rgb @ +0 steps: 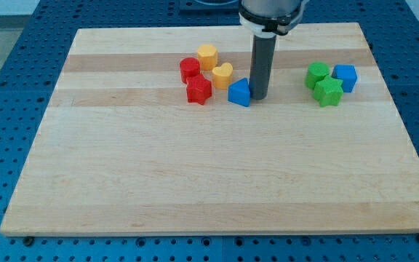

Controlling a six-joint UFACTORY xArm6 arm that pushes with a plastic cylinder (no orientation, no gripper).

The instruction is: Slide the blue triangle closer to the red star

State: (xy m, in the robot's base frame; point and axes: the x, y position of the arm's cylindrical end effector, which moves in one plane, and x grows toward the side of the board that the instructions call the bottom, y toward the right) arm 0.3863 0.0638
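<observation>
The blue triangle (239, 92) sits immediately to the left of my tip (259, 97), touching it or very nearly so; the gap cannot be made out. The block's apex points toward the view's top, its broad base faces the view's bottom, and its long axis is too slight to read at this size. The tip is a plain dark rod standing upright, with nothing clamped or carried, its lower end on the board.

Farther left of the tip, past the triangle, the red star (199, 91) lies near but apart from the triangle, with a strip of bare wood between them. Just above the star is a red rounded block (189, 69). An orange heart (222, 75) sits up and left of the tip, close to the triangle's upper corner, and an orange hexagonal block (207, 55) lies beyond it.

Right of the tip, well apart, cluster a green rounded block (316, 74), a green star (329, 92) and a blue cube (345, 77).

The wooden board (195, 175) is pale, striped with grain, and all blocks crowd its upper part. The blocks look smooth and matte.
</observation>
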